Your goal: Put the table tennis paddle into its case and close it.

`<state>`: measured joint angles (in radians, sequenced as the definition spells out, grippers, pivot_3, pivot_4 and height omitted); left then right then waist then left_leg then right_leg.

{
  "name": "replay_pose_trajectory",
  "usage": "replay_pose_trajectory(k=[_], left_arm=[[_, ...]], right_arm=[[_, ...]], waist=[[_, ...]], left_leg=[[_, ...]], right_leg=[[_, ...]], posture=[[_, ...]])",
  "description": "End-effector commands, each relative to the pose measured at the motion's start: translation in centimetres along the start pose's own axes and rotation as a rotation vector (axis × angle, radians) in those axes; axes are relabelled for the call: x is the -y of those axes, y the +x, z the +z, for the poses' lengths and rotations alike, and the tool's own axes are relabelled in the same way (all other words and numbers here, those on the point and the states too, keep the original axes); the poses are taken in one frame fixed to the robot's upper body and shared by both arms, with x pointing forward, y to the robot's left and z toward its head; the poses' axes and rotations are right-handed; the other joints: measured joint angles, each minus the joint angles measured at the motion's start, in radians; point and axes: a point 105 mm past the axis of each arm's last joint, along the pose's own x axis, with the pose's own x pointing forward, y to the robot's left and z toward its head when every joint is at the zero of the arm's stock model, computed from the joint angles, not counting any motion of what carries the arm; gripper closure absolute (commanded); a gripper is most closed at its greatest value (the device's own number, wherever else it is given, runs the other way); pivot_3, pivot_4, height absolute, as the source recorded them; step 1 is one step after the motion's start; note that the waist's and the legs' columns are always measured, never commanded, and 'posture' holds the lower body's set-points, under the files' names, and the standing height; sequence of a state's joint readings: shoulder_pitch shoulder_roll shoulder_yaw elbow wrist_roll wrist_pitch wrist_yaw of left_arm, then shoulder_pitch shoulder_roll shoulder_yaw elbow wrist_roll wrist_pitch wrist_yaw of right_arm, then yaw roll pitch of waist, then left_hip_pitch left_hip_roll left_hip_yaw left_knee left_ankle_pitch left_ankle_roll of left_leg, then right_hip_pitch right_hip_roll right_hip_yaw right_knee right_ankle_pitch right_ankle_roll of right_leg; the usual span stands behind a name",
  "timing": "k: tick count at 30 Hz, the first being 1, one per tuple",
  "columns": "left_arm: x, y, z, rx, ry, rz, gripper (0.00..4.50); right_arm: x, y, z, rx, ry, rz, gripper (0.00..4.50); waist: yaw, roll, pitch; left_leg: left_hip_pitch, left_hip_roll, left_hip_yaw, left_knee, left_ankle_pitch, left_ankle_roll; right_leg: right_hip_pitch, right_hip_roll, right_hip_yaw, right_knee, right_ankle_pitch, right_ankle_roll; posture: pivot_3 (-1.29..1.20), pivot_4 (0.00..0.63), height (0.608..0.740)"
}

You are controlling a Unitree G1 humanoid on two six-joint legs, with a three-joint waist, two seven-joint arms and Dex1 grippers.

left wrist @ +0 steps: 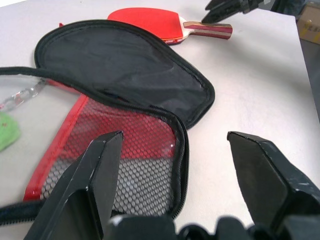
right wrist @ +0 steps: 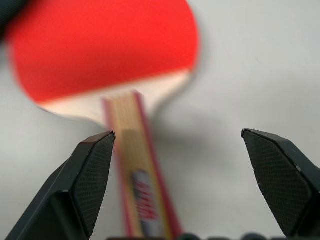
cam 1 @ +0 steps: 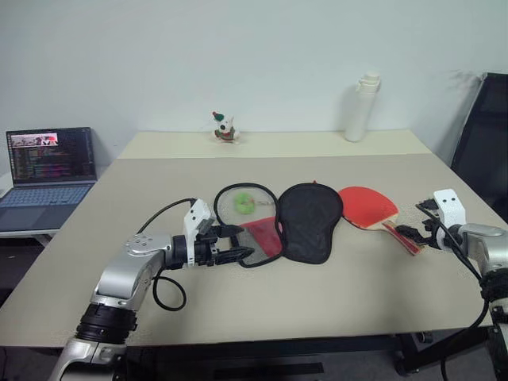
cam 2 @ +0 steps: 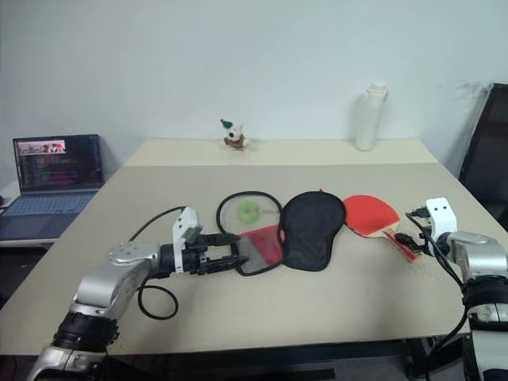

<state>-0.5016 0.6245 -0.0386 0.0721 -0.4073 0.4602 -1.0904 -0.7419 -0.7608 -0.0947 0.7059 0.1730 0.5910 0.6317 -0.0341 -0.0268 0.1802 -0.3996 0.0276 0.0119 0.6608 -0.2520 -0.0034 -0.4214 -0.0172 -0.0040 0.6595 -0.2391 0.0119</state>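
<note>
Your right gripper point(cam 1: 413, 236) is spread over the red-faced, tan-handled table tennis paddle point(cam 1: 367, 207); left gripper point(cam 1: 236, 243) spread at the unzipped black-and-red fabric case point(cam 1: 305, 221).

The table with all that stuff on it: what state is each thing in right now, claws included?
Case: unzipped, spread open flat.
Table tennis paddle: outside the case, lying red face up.
Green ball: resting on the open case half.
Left claw: open, at the case's mesh edge.
Right claw: open, at the paddle's handle.
Laptop: lid up, screen lit.
White bottle: upright, capped.
</note>
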Motion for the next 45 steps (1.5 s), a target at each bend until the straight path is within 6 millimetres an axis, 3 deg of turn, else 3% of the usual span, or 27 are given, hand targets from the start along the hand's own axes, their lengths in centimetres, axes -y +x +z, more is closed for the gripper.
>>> replay_pose_trajectory(k=[1,13,21,39,42,45], left_arm=[[-0.1,0.1,1.2,0.019,0.052,-0.016,0.86],[0.0,-0.5,1.2,0.014,0.062,-0.007,0.86],[-0.2,-0.8,1.1,0.009,0.066,0.001,0.86],[-0.5,-0.9,1.4,0.003,0.082,0.001,0.86],[-0.5,-0.9,1.3,0.003,0.082,0.002,0.86],[-0.4,-0.9,1.2,0.002,0.082,0.004,0.86]], right_arm=[[-0.3,1.0,0.5,0.012,-0.023,0.005,0.05],[-2.0,3.1,-0.9,-0.033,-0.043,0.050,0.05],[-2.3,2.8,-1.5,-0.062,0.001,0.120,0.05],[-2.1,3.1,-2.3,-0.073,0.008,0.079,0.05],[-2.1,3.4,-2.4,-0.064,0.038,0.051,0.65],[-1.8,3.7,-2.6,-0.059,0.074,0.002,1.61]], waist=[[0.000,0.000,0.000],[0.002,0.000,0.000],[0.002,-0.001,0.000],[0.003,-0.001,-0.001],[0.002,-0.002,-0.001],[0.002,-0.004,-0.003]], left_leg=[[0.000,0.000,0.000,0.000,0.000,0.000],[0.001,0.001,0.000,0.001,0.000,0.000],[0.004,0.001,0.000,0.001,0.000,0.000],[0.004,0.000,0.002,0.001,0.000,0.000],[0.005,0.000,0.002,0.001,0.000,0.000],[0.006,0.000,0.004,0.002,0.000,0.000]], right_leg=[[0.000,0.000,0.000,0.000,0.000,0.000],[0.001,-0.001,0.003,0.001,0.000,0.000],[0.002,0.000,0.008,0.002,0.000,0.000],[0.001,0.000,0.011,0.002,0.001,0.001],[0.002,0.000,0.012,0.002,0.002,0.002],[0.002,-0.001,0.014,0.002,0.002,0.003]], posture=[[0.00,0.150,0.740],[0.00,0.150,0.740],[0.00,0.150,0.740],[0.00,0.150,0.740],[0.00,0.150,0.740],[0.00,0.150,0.740]])
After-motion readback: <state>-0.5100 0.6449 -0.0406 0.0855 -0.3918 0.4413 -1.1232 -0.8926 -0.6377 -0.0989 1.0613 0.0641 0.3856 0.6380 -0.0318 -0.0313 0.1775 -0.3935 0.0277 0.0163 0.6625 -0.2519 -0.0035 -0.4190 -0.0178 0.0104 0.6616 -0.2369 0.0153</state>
